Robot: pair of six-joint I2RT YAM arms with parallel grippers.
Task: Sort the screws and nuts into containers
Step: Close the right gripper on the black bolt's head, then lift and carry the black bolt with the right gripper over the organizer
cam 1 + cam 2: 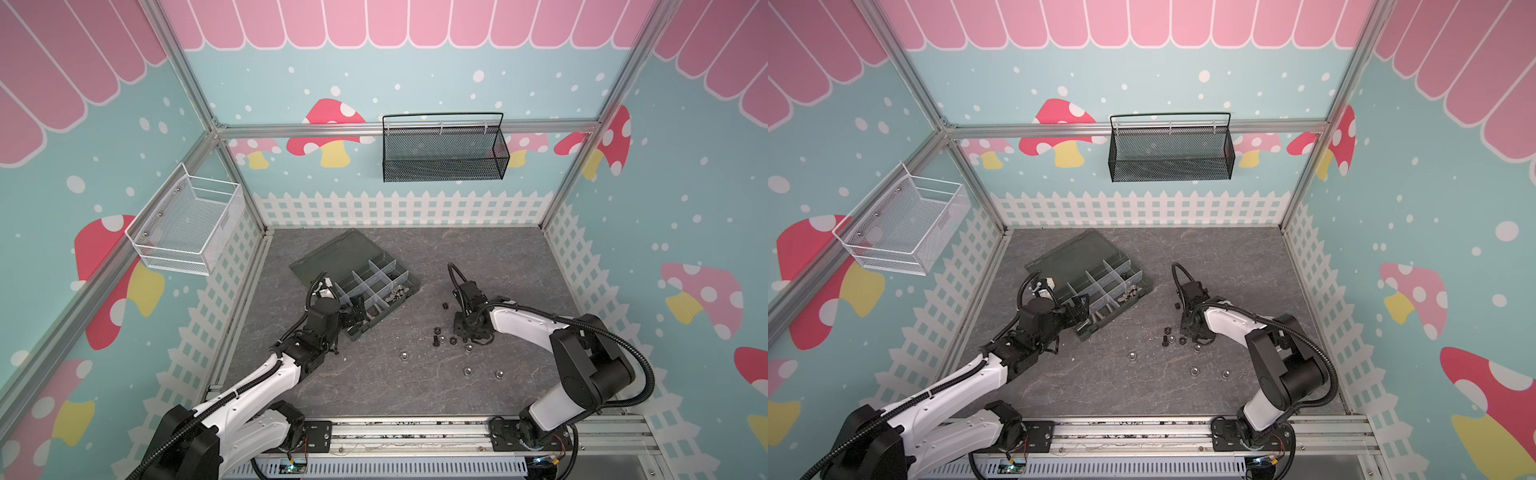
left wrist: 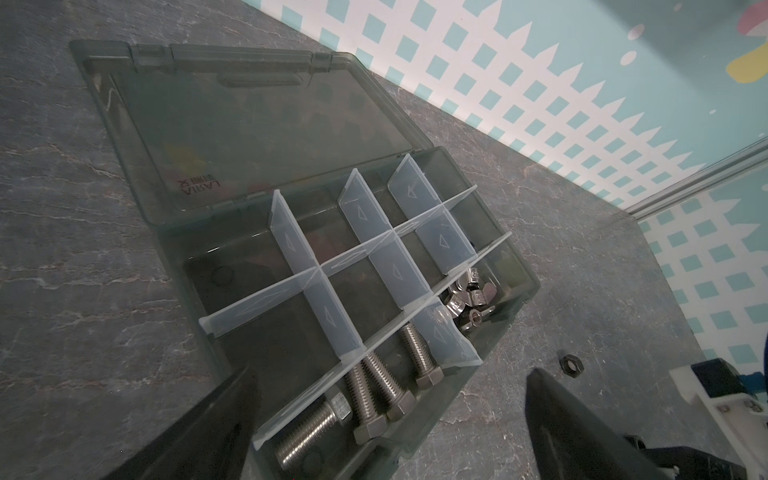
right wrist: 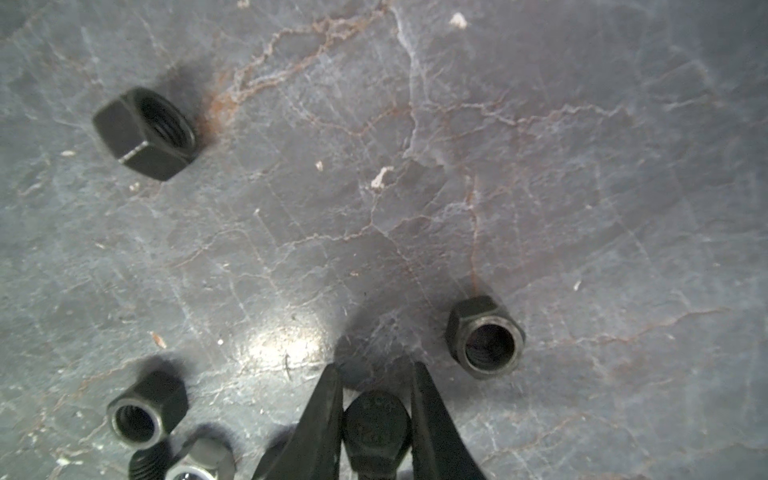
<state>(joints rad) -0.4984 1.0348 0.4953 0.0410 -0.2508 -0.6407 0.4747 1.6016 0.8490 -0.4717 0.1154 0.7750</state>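
The dark grey organiser box (image 1: 372, 272) lies open at the middle left, its containers split by pale dividers (image 2: 316, 270). Several silver screws (image 2: 374, 390) fill a near compartment, and silver winged nuts (image 2: 469, 299) sit in the one beside it. My left gripper (image 1: 357, 309) (image 2: 386, 415) hangs open over the box's near corner. My right gripper (image 1: 463, 332) (image 3: 376, 374) is low on the table, shut on a black screw (image 3: 376, 424) by its head. Loose black nuts (image 3: 145, 133) (image 3: 484, 336) and silver nuts (image 1: 402, 355) lie around it.
The box's flat lid (image 1: 332, 257) lies open on the table behind it. A white wire basket (image 1: 187, 224) hangs on the left wall and a black mesh basket (image 1: 444, 153) on the back rail. One black nut (image 2: 572, 365) lies right of the box.
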